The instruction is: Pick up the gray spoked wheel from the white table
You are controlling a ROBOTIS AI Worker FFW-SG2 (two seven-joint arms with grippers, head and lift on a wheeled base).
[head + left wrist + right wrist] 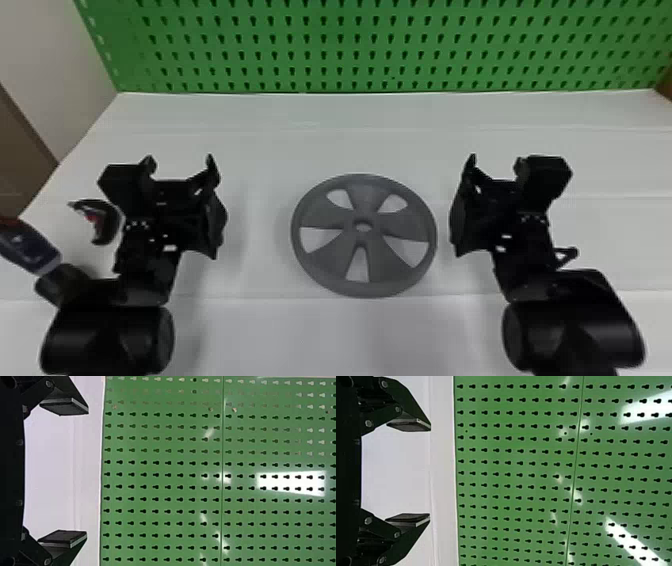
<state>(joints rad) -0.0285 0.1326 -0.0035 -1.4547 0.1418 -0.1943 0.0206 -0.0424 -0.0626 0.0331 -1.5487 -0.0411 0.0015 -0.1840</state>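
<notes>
Left gripper (pixel 179 159) and right gripper (pixel 496 160) both had their fingers spread wide, with nothing between them. Their arms came in from the bottom edge of the head view, one to each side of the wheel (pixel 362 192). In the left wrist view, the left gripper (pixel 87 473) showed its two dark pads facing each other well apart; in the right wrist view, the right gripper (pixel 430 472) did the same.

The wheel lay flat on the table (pixel 310 150), between the grippers and touching neither, nearer to the right one. Its five spokes ran from a small central hole out to the round rim.

A curved black piece (pixel 108 220) lay just beside the left gripper, on its outer side. Near the left edge was a dark blue item (pixel 25 245). Behind the table stood a green board (pixel 332 30) with rows of holes.
</notes>
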